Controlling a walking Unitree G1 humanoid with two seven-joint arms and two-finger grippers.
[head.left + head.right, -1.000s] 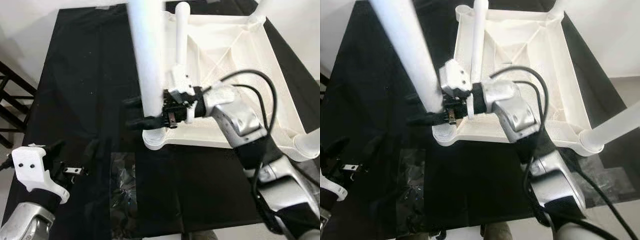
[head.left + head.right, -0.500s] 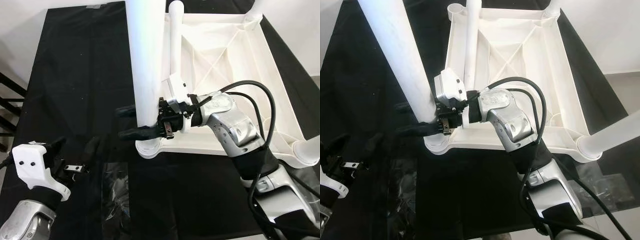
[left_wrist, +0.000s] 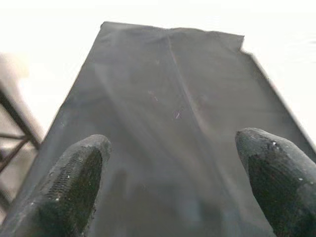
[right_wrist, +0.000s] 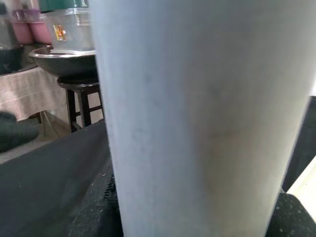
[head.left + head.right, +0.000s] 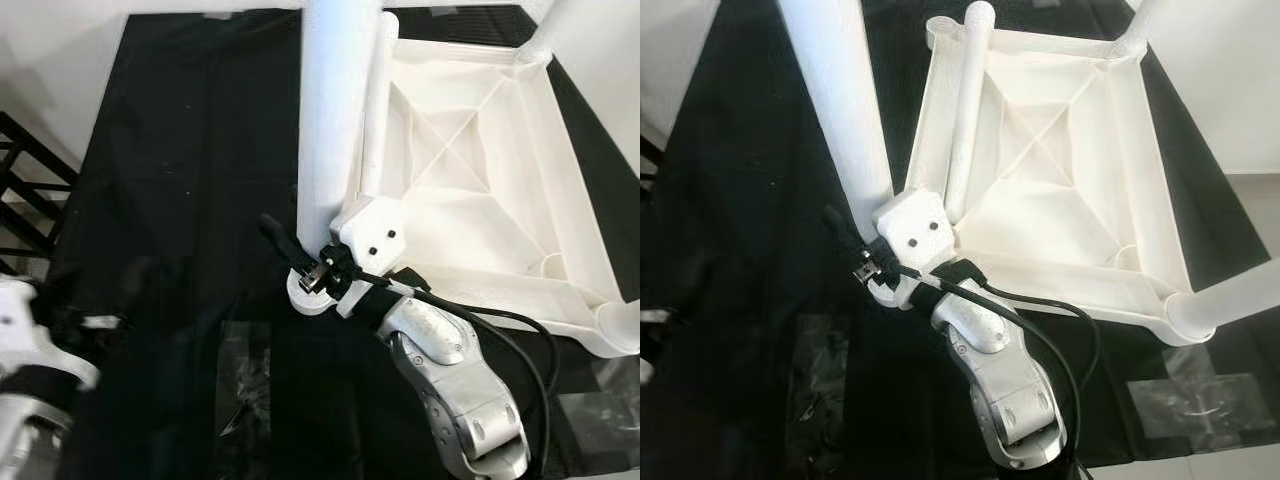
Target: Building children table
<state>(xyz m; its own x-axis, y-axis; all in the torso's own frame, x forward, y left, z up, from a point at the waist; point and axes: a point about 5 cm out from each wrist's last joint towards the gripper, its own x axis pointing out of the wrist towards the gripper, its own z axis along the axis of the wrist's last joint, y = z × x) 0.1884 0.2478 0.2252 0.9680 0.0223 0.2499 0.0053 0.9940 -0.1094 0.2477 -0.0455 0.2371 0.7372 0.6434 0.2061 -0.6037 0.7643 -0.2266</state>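
The right arm (image 5: 450, 370) reaches forward from low in the frame, its right gripper (image 5: 300, 262) at the foot of the near table leg (image 5: 335, 110), fingers closed around the leg where it enters the corner socket of the upturned white tabletop (image 5: 470, 190). The tabletop lies on the black cloth (image 5: 190, 160), underside up, with a loose leg (image 5: 965, 120) resting inside its rim. Half a second ago this arm came in from the right side; now the elbow sits below the gripper. The left gripper (image 3: 173, 182) hovers over bare cloth, fingers spread wide and holding nothing. A clear plastic bag (image 5: 240, 385) lies near.
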